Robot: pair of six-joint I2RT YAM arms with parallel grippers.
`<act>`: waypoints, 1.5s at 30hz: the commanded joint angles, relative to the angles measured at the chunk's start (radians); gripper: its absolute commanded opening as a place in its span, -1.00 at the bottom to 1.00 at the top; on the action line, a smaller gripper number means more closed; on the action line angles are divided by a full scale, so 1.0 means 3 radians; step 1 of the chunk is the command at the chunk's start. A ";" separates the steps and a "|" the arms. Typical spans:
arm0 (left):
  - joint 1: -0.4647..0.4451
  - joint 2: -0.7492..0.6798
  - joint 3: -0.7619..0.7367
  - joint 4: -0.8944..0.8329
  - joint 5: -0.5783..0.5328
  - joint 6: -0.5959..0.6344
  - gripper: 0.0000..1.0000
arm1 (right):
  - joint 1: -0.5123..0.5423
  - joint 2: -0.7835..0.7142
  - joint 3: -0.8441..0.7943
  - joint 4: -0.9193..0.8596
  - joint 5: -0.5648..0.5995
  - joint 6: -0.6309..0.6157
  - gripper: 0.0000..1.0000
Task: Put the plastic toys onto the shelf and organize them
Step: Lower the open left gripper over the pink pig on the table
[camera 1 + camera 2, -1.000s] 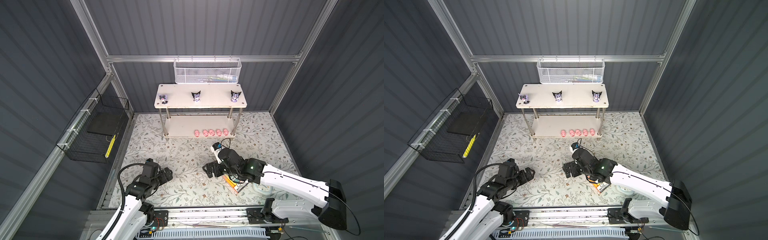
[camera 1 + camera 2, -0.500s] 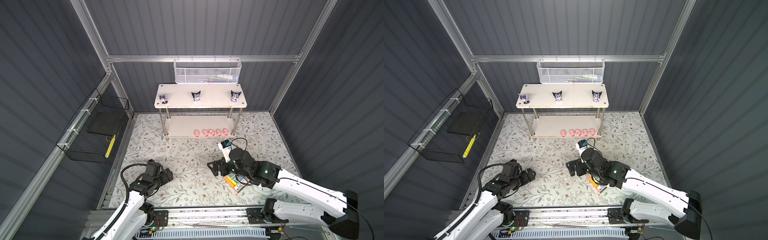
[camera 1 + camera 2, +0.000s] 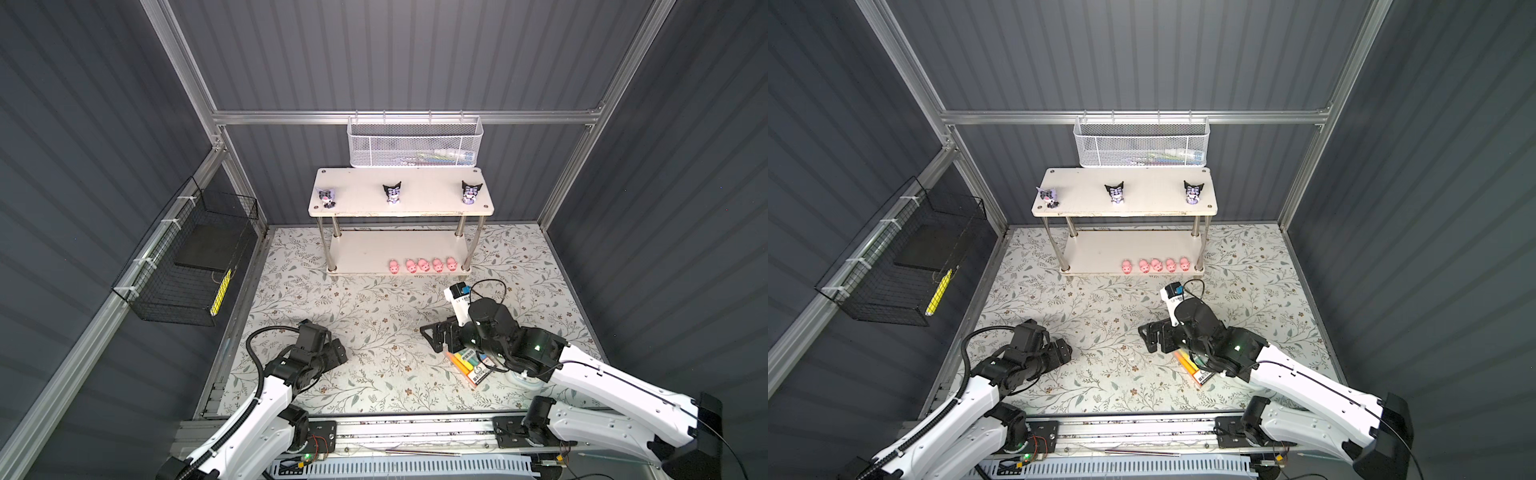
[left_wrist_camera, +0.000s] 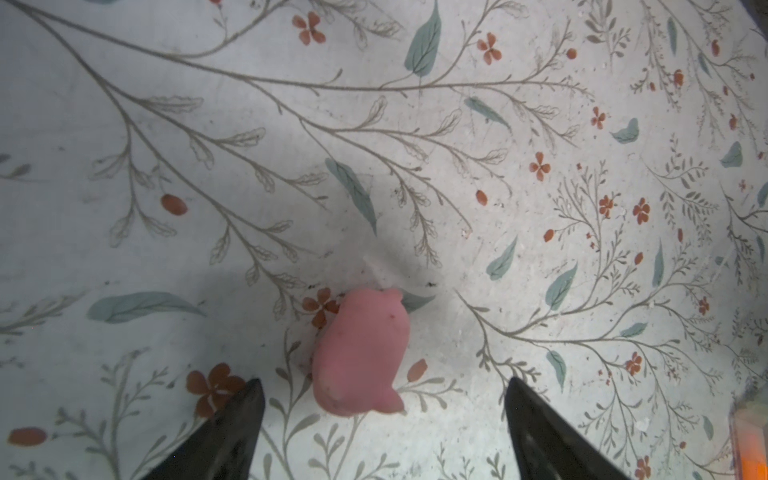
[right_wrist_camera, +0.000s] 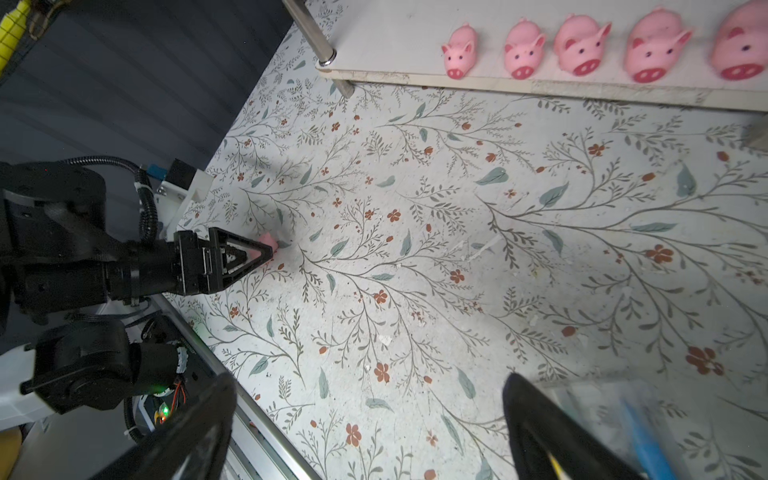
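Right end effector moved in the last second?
Yes. The right end effector shifted right in a top view, judged against the pig row on the shelf.

Looks like a robotics lab test cell to me, not a home. Aluminium extrusion frame [image 3: 407, 117], grey ribbed wall panels [image 3: 374, 54] on three sides, floral mat [image 3: 374, 316] as floor. Left arm [image 3: 266, 399] and right arm [image 3: 602, 374] sit on a front rail [image 3: 415, 428], bare wiring [image 3: 316, 442] exposed.
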 commanded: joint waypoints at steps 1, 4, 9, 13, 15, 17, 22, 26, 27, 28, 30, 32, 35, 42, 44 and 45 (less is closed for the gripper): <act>-0.0085 0.0064 0.0068 -0.0004 -0.0100 -0.0044 0.70 | -0.0149 -0.0050 0.0016 0.0053 -0.0187 -0.0068 0.98; -0.0190 0.0113 0.0102 0.0003 -0.0182 -0.0072 0.70 | -0.0233 -0.0023 0.0072 -0.0023 -0.0215 -0.0136 0.98; -0.0334 0.0245 0.0124 0.0089 -0.0238 -0.0104 0.70 | -0.0352 -0.0055 0.0047 -0.0029 -0.0283 -0.0150 0.98; -0.0380 0.0385 0.0139 0.0146 -0.0290 -0.0049 0.68 | -0.0401 -0.0075 0.0027 -0.0044 -0.0301 -0.0139 0.98; -0.0400 0.0392 0.0140 0.0203 -0.0303 -0.0029 0.68 | -0.0412 -0.0085 0.0012 -0.0054 -0.0316 -0.0130 0.98; -0.0429 0.0372 0.0143 0.0217 -0.0360 -0.0022 0.68 | -0.0412 -0.0094 -0.0004 -0.0049 -0.0329 -0.0119 0.98; -0.0472 0.0364 0.0105 0.0345 -0.0400 -0.0037 0.66 | -0.0417 -0.0091 -0.0025 -0.0056 -0.0355 -0.0081 0.98; -0.0592 0.0483 0.0083 0.0503 -0.0353 -0.0093 0.48 | -0.0417 -0.0124 -0.0030 -0.0064 -0.0368 -0.0057 0.98; -0.0658 0.0513 0.0094 0.0529 -0.0382 -0.0118 0.47 | -0.0417 -0.0134 -0.0030 -0.0064 -0.0366 -0.0053 0.98; -0.0712 0.0543 0.0107 0.0542 -0.0421 -0.0129 0.46 | -0.0417 -0.0141 -0.0035 -0.0064 -0.0363 -0.0052 0.98; -0.0834 0.0642 0.0162 0.0557 -0.0498 -0.0152 0.46 | -0.0417 -0.0147 -0.0035 -0.0074 -0.0362 -0.0051 0.98; -0.0956 0.0745 0.0215 0.0557 -0.0583 -0.0153 0.46 | -0.0417 -0.0145 -0.0040 -0.0075 -0.0360 -0.0049 0.98; -0.1092 0.0844 0.0265 0.0439 -0.0856 -0.0217 0.50 | -0.0417 -0.0147 -0.0058 -0.0075 -0.0354 -0.0046 0.98; -0.1192 0.0641 0.0156 0.0328 -0.1360 -0.0553 0.55 | -0.0417 -0.0173 -0.0137 -0.0069 -0.0327 -0.0019 0.97; -0.1212 0.0646 0.0145 0.0311 -0.1434 -0.0631 0.55 | -0.0417 -0.0183 -0.0151 -0.0074 -0.0331 -0.0010 0.98; -0.1226 0.0672 0.0149 0.0306 -0.1466 -0.0661 0.55 | -0.0414 -0.0192 -0.0157 -0.0075 -0.0336 -0.0006 0.98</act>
